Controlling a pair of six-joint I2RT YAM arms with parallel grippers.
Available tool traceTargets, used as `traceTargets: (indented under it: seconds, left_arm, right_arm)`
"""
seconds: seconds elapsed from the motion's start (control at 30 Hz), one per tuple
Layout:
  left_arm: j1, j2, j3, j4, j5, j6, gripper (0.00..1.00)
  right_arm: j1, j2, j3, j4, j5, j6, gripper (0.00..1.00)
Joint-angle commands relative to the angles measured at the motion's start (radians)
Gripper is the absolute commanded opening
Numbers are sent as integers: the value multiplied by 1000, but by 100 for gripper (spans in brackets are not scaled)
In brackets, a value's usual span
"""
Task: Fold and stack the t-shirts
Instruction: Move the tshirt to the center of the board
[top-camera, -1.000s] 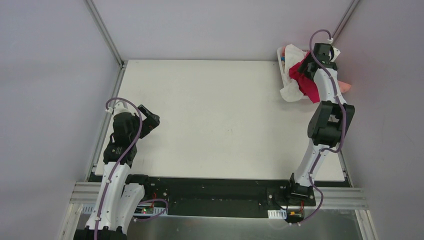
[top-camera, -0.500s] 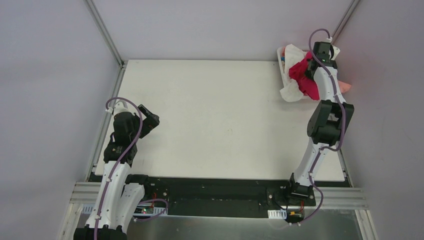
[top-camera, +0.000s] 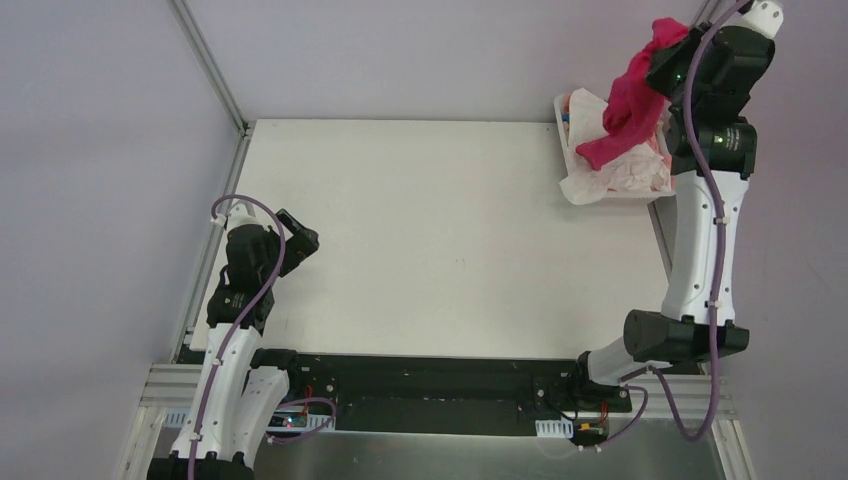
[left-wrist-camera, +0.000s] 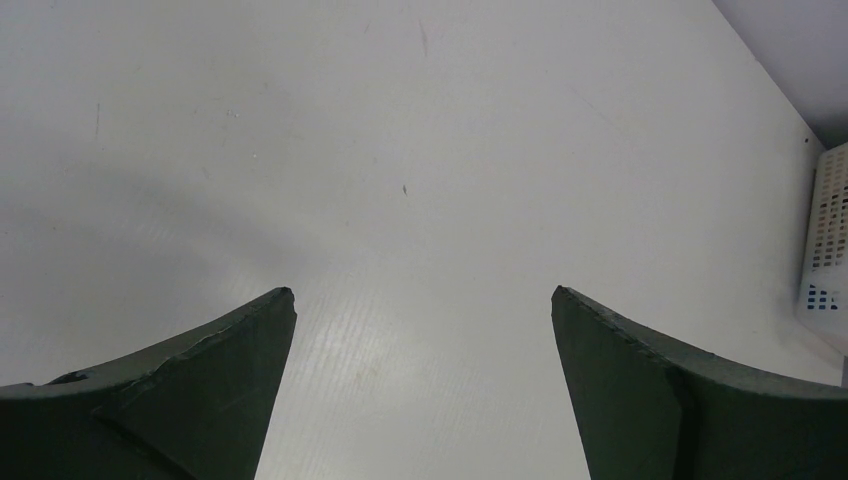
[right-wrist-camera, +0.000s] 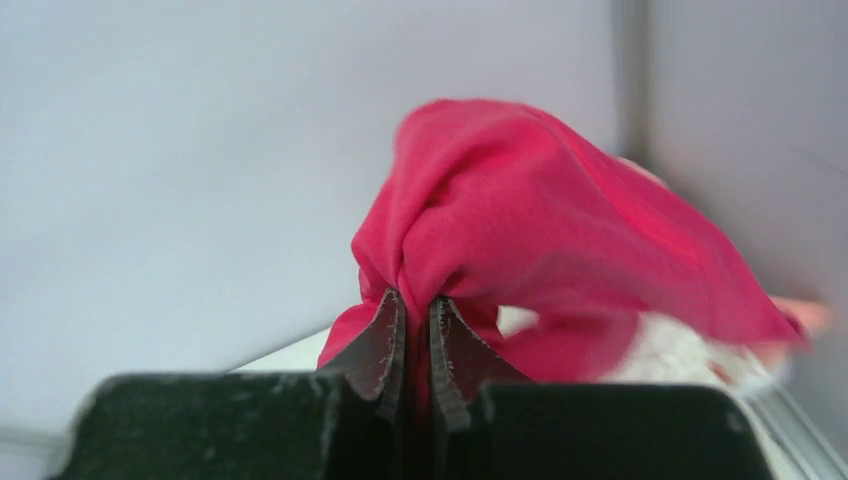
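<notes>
**Desk:** Where do we find the magenta-red t-shirt (top-camera: 632, 105) at this moment?

**Field:** Aloft over the far right corner of the table (top-camera: 430, 230); it hangs from the right gripper (right-wrist-camera: 416, 297) in 1 long bunched drape; its lower end touches or hangs just above the white t-shirt (top-camera: 583, 184) heaped in the basket (left-wrist-camera: 828, 240); we cannot tell which.

**Desk:** How do we expect it to handle?

**Field:** Light, soft and limp, we judge; it holds no shape of its own and sags from whatever point we pinch; a wad taken mid-cloth, as here, leaves it twisted; for folding we would rather take it at 2 shoulder seams or hem corners, 1 per gripper, and let it fall flat; nothing fragile, and little risk of slip once cloth is gathered in the grip.

**Desk:** And the jaws?

**Field:** The right pair is clenched almost to touching, a fold of magenta cloth squeezed in the narrow slit between them and billowing out beyond the tips; the left gripper (left-wrist-camera: 421, 291) hovers low over the tabletop near the left edge, its jaws spread wide, gripping nothing and touching nothing we can see.
</notes>
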Motion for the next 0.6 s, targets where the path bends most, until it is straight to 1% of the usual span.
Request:
traceTargets:
  seconds: [0.0,0.07,0.13,0.23,0.33,0.43,0.5,0.57]
  left_arm:
    - [-5,-18,-2,24,15,17,100]
    - [-5,-27,-7,23,19,16,100]
    - [-5,-35,-10,24,21,13,100]
    - [-5,-40,-10,24,24,14,100]
    - [-5,-44,-11,24,24,14,100]
    - [-5,-44,-12,24,24,14,100]
    - [-5,-43,-14,24,24,13,100]
    - [-5,-39,-13,24,24,10,100]
  right_arm:
    - [143,-15,184,-65,-231,-11,0]
    - [225,-9,251,-97,-249,-27,0]
    - [293,-17,268,-93,-320,-17,0]
    - [416,-26,259,-80,-365,5,0]
    - [536,-26,237,-65,-349,7,0]
    - [650,-41,169,-7,-300,22,0]
    - [701,-67,63,62,-240,63,0]
    - [716,-97,-47,88,-183,140,0]
